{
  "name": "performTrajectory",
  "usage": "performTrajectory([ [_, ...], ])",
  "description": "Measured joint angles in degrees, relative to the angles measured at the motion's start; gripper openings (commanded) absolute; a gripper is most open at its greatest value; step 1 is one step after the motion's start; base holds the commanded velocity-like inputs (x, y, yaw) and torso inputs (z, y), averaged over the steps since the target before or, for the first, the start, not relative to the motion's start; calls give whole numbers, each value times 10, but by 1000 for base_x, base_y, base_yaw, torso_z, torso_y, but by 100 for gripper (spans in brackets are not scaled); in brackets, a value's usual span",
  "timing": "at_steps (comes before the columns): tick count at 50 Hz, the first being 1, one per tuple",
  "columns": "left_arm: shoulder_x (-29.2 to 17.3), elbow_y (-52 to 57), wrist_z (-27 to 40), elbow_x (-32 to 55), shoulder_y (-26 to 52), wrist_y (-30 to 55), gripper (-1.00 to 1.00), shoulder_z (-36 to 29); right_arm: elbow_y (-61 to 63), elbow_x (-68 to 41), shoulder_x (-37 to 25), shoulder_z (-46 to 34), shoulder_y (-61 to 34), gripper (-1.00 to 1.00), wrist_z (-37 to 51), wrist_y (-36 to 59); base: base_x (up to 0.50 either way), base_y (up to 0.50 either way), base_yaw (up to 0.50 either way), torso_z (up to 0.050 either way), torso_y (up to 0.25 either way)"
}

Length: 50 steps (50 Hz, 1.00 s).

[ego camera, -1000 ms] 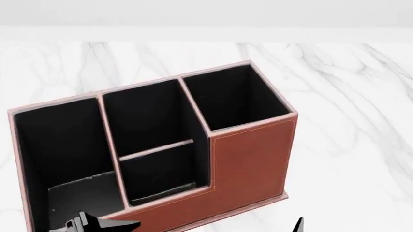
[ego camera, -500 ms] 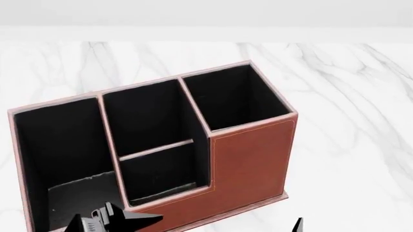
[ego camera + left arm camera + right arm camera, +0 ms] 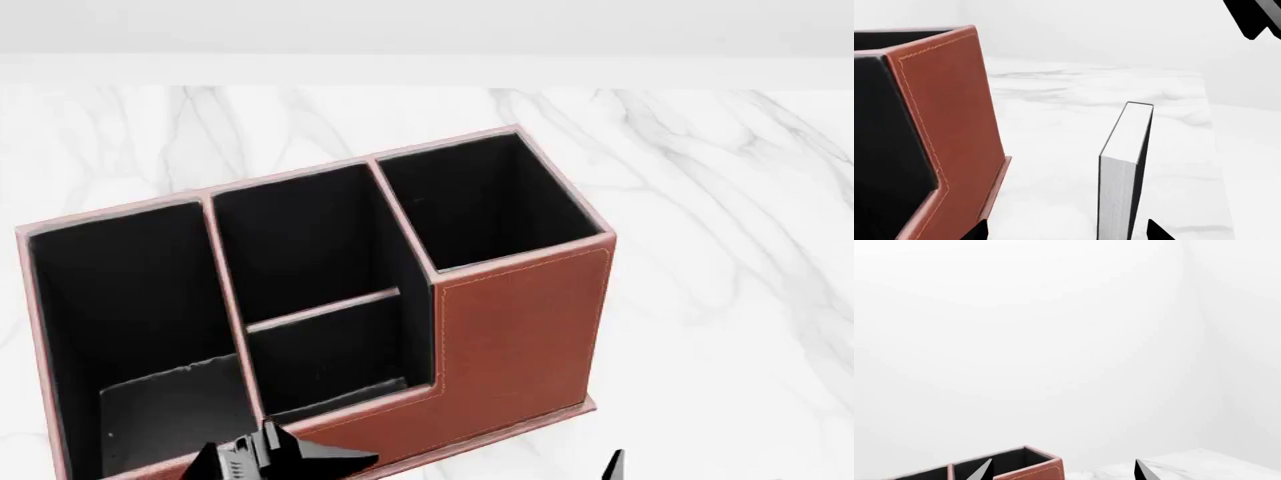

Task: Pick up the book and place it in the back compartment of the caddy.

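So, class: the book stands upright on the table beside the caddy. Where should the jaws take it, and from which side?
Grip the book near its top edge, coming from above, jaws across the two black covers. It stands upright and is thin that way, with free space on both sides.

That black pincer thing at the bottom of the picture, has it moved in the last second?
Yes. In the head view the left pincer has slid rightward along the caddy's near wall, from under the big left pocket to under the middle ones.
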State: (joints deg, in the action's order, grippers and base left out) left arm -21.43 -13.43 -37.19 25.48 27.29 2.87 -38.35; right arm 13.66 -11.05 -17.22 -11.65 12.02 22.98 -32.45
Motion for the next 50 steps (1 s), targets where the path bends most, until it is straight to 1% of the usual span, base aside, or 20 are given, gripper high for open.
performTrajectory([
  [26,47,-79,-41,-1,38,-10,100,-23,0,0,-4,-4,-1,100,3,-2,0,0,0,0,0],
  [50,104,-215,-80,-7,86,-35,100,-36,1,-2,-7,-8,-1,100,5,-3,0,0,0,0,0],
])
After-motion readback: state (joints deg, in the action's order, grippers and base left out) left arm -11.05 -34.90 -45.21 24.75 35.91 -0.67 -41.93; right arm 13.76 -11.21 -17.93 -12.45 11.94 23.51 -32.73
